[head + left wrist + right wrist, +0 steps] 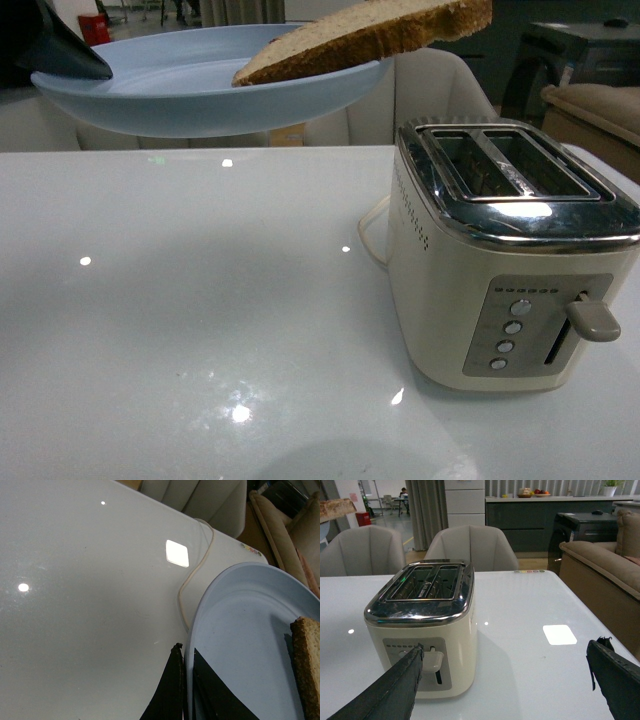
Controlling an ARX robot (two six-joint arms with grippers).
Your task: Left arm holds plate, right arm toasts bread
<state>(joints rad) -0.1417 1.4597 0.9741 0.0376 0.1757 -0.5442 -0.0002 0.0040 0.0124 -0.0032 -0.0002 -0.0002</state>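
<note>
My left gripper (183,652) is shut on the rim of the pale blue plate (240,645) and holds it high above the table; in the front view one dark finger (65,50) lies on the plate (180,90) at the top left. The bread (375,38), a light brown slice with darker crust, lies on the plate's right side and overhangs its rim; it also shows in the left wrist view (307,665) and the right wrist view (337,509). My right gripper (505,652) is open and empty, high over the table beside the toaster's lever side.
A cream toaster (510,255) with two open slots (510,165) and a raised lever (592,320) stands on the white glossy table (200,320) at the right. Its cord (192,582) runs across the table. Pale chairs (470,547) stand behind the table, a sofa (605,565) to the side.
</note>
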